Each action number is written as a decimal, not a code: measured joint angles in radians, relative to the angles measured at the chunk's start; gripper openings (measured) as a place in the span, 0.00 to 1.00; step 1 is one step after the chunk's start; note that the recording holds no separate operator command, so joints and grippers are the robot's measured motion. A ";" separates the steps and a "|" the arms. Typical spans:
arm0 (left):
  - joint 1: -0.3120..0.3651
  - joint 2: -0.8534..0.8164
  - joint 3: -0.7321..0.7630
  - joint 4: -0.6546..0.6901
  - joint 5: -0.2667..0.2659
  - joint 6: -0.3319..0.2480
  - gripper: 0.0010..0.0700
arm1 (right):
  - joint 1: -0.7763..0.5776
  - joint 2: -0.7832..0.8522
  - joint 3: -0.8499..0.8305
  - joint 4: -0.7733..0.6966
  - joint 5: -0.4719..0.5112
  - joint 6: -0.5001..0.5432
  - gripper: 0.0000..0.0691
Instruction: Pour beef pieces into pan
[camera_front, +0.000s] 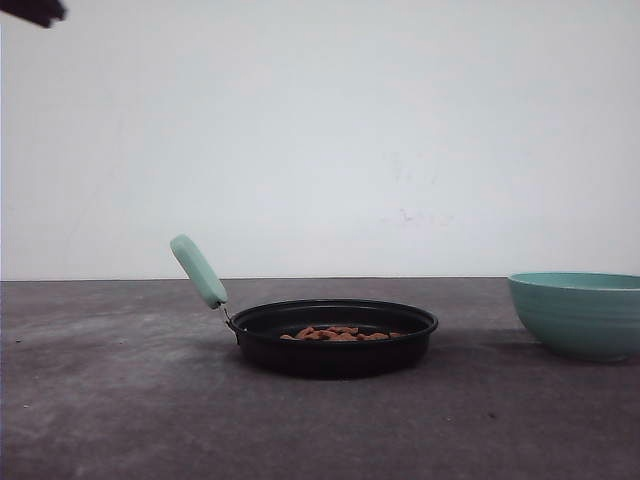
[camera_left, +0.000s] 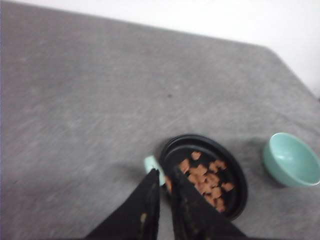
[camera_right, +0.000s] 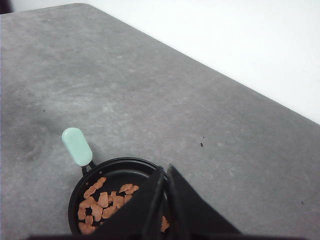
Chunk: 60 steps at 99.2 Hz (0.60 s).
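Reddish-brown beef pieces (camera_front: 338, 334) are lying inside the shallow round black frying pan (camera_front: 333, 338), its mint-green handle (camera_front: 198, 270) pointing toward ten o'clock. A teal ribbed bowl (camera_front: 578, 314) is sitting at three o'clock, apart. Left gripper (camera_left: 163, 174) and right gripper (camera_right: 165, 170) are hanging above with fingers nearly together, holding nothing.

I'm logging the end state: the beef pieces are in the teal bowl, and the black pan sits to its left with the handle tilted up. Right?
Not quite. The beef pieces lie in the pan, as the front view shows; the teal bowl looks empty in the left wrist view. The rest holds.
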 joint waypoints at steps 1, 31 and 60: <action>0.000 -0.004 0.000 -0.006 -0.004 0.000 0.01 | 0.000 0.000 0.000 0.000 0.000 0.000 0.01; 0.000 -0.067 0.000 -0.078 -0.012 -0.012 0.01 | 0.000 0.000 0.000 0.000 0.000 0.000 0.01; 0.000 -0.077 0.000 -0.077 -0.012 -0.013 0.01 | 0.000 0.000 0.000 0.000 0.000 0.000 0.01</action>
